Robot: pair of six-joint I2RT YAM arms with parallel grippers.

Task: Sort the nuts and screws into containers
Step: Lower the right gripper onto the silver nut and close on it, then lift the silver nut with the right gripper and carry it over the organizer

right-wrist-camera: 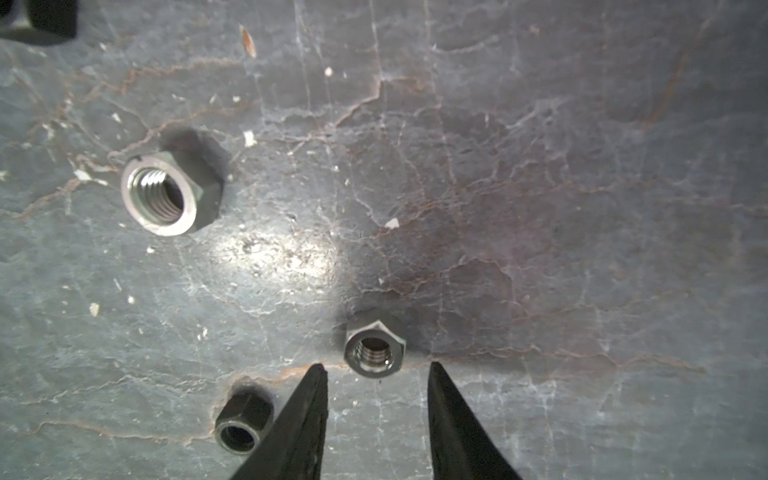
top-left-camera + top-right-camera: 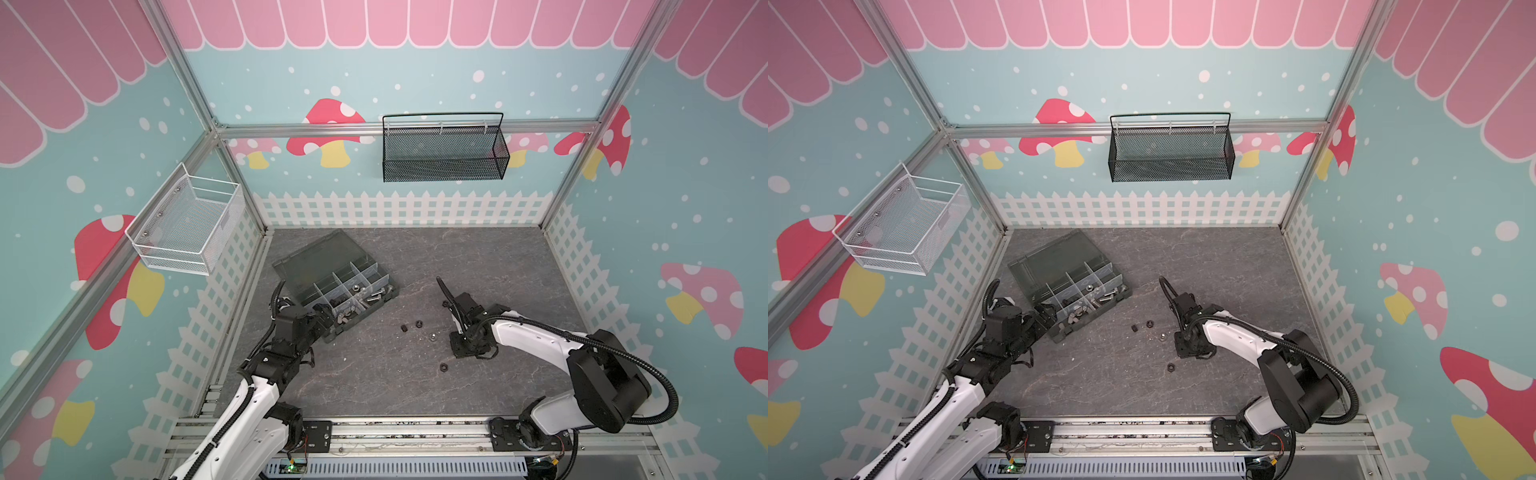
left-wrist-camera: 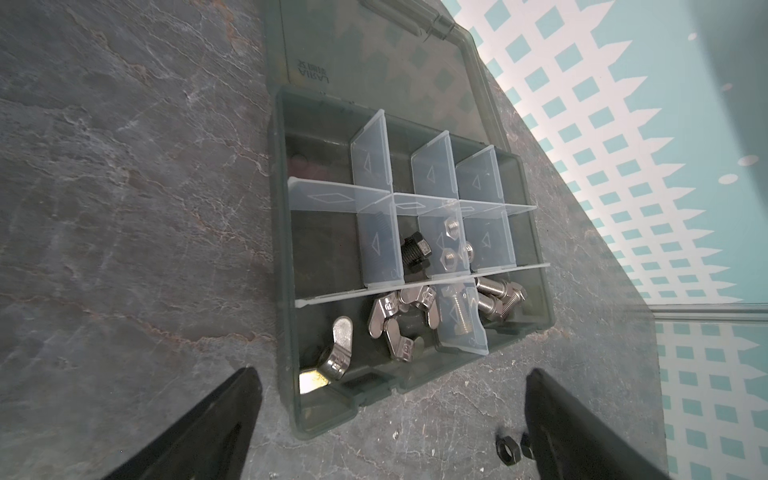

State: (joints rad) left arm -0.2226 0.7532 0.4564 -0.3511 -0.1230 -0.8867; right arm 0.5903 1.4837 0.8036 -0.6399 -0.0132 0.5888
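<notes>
The dark grey organizer box (image 2: 376,302) lies open at the left of the table, its containers (image 3: 376,162) split by clear dividers. Inside are silver screws (image 3: 494,297), a black screw (image 3: 415,249), silver hex nuts (image 3: 451,245) and wing nuts (image 3: 399,316). My left gripper (image 3: 392,372) hangs wide open over the box's near corner and holds nothing. Two black nuts (image 3: 508,451) lie by one of its fingers. My right gripper (image 1: 375,365) is open low over the table. A silver nut (image 1: 375,347) lies just beyond its tips, untouched. A small black nut (image 1: 243,424) and a larger nut (image 1: 170,193) lie nearby.
Loose nuts (image 2: 418,323) are scattered on the grey slab between the arms, one (image 2: 443,367) nearer the front. The box lid (image 2: 320,253) lies back flat. A white wire basket (image 2: 187,224) hangs on the left wall and a black mesh basket (image 2: 444,149) on the back wall.
</notes>
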